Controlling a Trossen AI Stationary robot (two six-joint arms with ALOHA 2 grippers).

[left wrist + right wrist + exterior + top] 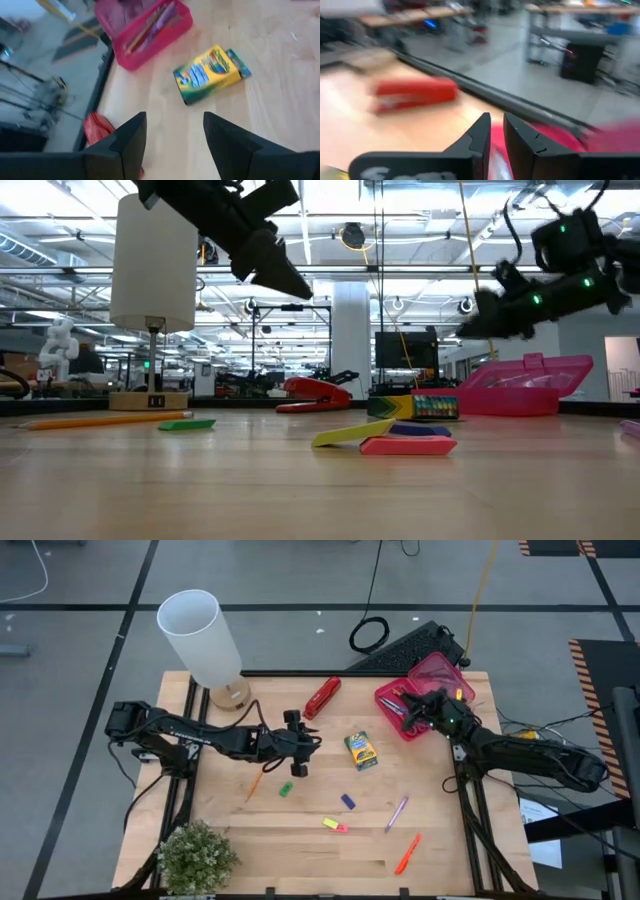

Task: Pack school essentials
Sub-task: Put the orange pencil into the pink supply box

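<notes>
My left gripper (300,748) hangs open above the table's middle, its fingers (131,131) pointing toward the green-yellow crayon box (211,74), which lies flat on the wood (361,750). My right gripper (418,706) hovers over the open pink box (420,695) at the back right, fingers close together with nothing seen between them (497,120). Several long pieces of stationery lie in the pink box (145,30). On the table lie a pencil (253,783), a green eraser (286,789), a blue eraser (348,801), yellow and pink erasers (335,825), a purple pen (397,812) and an orange marker (407,853).
A red stapler (322,697) lies at the back middle, left of the pink box. A white lamp (205,640) stands at the back left corner and a small green plant (197,858) at the front left. Bare wood shows along the front edge.
</notes>
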